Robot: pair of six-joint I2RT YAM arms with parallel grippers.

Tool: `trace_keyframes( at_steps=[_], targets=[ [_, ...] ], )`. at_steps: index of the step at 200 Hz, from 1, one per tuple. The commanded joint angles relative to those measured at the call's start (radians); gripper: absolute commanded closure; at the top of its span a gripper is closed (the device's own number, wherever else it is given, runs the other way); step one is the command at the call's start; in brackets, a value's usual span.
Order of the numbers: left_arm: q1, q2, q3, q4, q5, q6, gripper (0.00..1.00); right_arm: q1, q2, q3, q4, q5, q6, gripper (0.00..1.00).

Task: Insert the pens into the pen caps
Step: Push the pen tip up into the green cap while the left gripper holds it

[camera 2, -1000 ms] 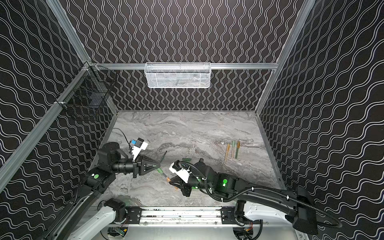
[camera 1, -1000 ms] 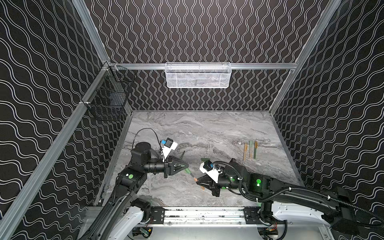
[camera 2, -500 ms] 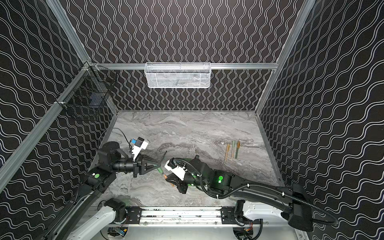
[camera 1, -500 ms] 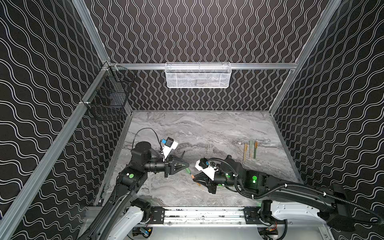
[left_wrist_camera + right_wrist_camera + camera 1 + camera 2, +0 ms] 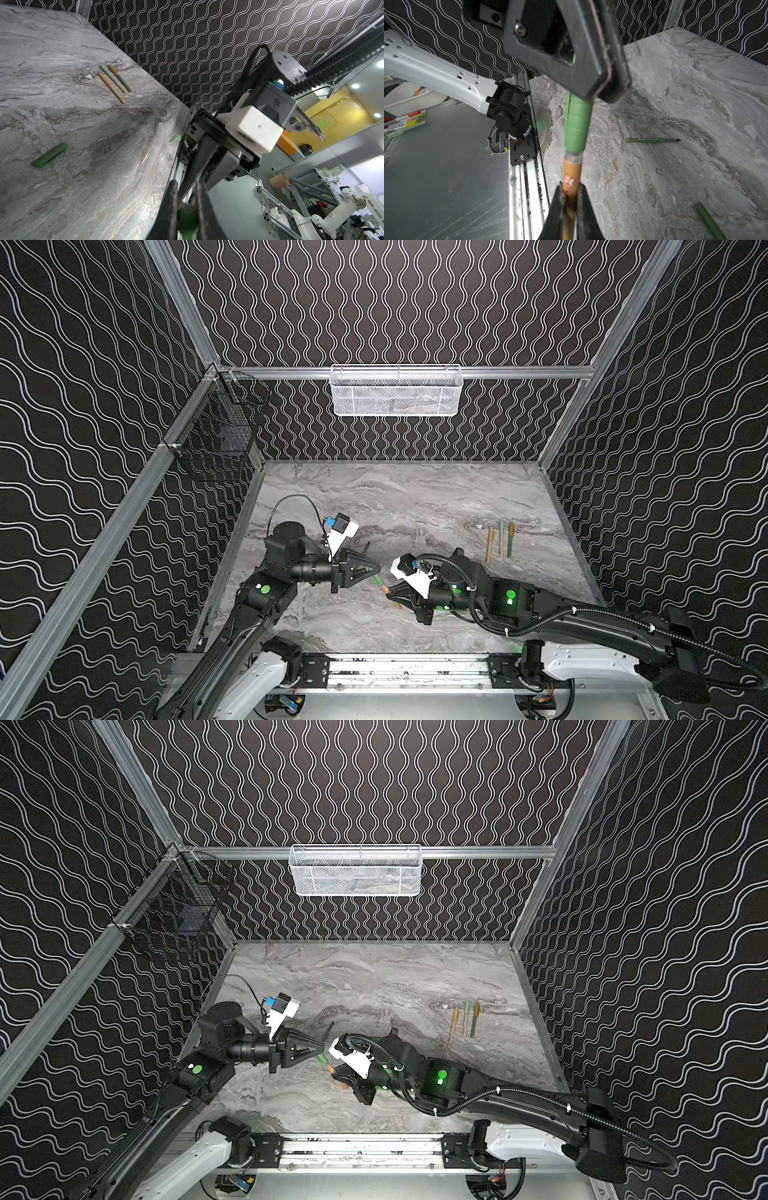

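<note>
My left gripper [image 5: 376, 570] [image 5: 322, 1050] [image 5: 186, 187] is shut on a green pen cap [image 5: 187, 218] [image 5: 576, 122] high above the table's front left. My right gripper [image 5: 390, 593] [image 5: 336, 1073] [image 5: 571, 187] is shut on an orange pen [image 5: 572, 170] [image 5: 397, 605]. The pen points at the cap, and its tip end sits inside the cap's mouth. An uncapped green pen [image 5: 652, 140] [image 5: 330, 1029] lies behind the left gripper. Another green cap [image 5: 49, 154] [image 5: 708, 220] lies loose on the table, hidden under my right arm in both top views.
Three capped pens [image 5: 500, 539] [image 5: 465, 1019] [image 5: 114, 81] lie side by side at the right rear of the marble table. A white mesh basket [image 5: 395, 389] hangs on the back wall and a black wire basket [image 5: 220, 427] on the left wall.
My right gripper has moved left and slightly back with the orange pen, bringing its tip up to the green cap. The left gripper has hardly moved.
</note>
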Motion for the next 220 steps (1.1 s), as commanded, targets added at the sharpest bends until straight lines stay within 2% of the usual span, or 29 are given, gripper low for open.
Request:
trace_keyframes(
  at_steps=[1,18,41,52,79,95,117,155,175,193,214,220],
  targets=[
    [-0.007,0.007,0.0,-0.054,0.008,0.001,0.84,0.001,0.011,0.038,0.194,-0.036,-0.069,1.0],
    [-0.006,0.004,0.002,-0.066,-0.003,0.008,0.75,0.001,0.025,0.047,0.194,-0.044,-0.069,1.0],
    [-0.008,0.004,0.005,-0.074,-0.009,0.013,0.58,0.001,0.038,0.047,0.207,-0.051,-0.066,1.0],
    [-0.008,0.002,0.01,-0.085,-0.015,0.02,0.56,0.001,0.043,0.05,0.213,-0.056,-0.066,1.0],
    [-0.008,0.004,0.012,-0.09,-0.021,0.024,0.59,0.001,0.056,0.058,0.211,-0.049,-0.069,1.0],
    [-0.008,0.008,0.013,-0.094,-0.021,0.028,0.68,0.002,0.06,0.065,0.213,-0.038,-0.068,1.0],
    [-0.008,0.008,0.01,-0.086,-0.016,0.024,0.72,0.001,0.077,0.084,0.214,-0.005,-0.055,1.0],
    [-0.007,0.007,0.009,-0.078,-0.006,0.021,1.0,0.001,0.113,0.121,0.211,-0.013,-0.038,1.0],
    [-0.008,-0.001,0.01,-0.083,-0.009,0.025,1.0,0.001,0.126,0.128,0.202,-0.012,-0.029,1.0],
    [-0.008,-0.004,0.012,-0.085,-0.012,0.026,1.0,0.002,0.14,0.133,0.182,-0.017,-0.019,0.91],
    [-0.008,-0.004,0.011,-0.085,-0.011,0.028,1.0,0.001,0.158,0.134,0.165,-0.015,-0.003,0.74],
    [-0.008,-0.007,0.011,-0.087,-0.015,0.028,1.0,0.001,0.164,0.133,0.162,-0.014,-0.001,0.72]
  ],
)
